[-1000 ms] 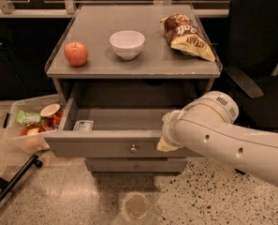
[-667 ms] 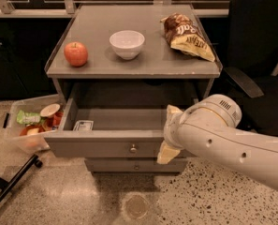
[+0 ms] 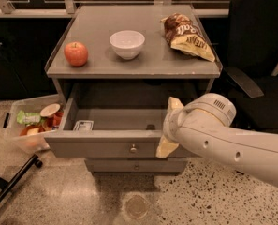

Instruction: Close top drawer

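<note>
Tilted up since before, my spread-open gripper [image 3: 169,127] meets the top drawer [image 3: 96,149] right of centre; skewed pushing could jam it.

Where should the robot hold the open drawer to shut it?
Probably the drawer by its wide flat front, coming from the front: it juts out, and the knob is tiny. The end effector is at the front's right part, open.

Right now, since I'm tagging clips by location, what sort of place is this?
Probably an office or lab: black office chair, speckled polished floor, grey wooden cabinet. The gripper sits at the front of the open top drawer.
</note>
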You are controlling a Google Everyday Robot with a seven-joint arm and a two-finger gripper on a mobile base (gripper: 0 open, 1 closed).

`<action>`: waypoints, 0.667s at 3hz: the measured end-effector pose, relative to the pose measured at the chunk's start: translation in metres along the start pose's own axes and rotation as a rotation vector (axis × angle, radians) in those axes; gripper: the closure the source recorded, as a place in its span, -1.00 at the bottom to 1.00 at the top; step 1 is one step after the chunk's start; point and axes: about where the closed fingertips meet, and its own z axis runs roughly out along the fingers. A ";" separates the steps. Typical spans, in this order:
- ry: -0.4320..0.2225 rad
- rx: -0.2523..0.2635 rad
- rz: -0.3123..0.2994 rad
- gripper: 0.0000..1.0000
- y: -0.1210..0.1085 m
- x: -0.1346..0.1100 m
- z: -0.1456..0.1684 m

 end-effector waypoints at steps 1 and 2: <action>-0.003 0.039 0.001 -1.00 -0.019 -0.004 0.013; -0.013 0.049 0.000 -1.00 -0.029 -0.010 0.029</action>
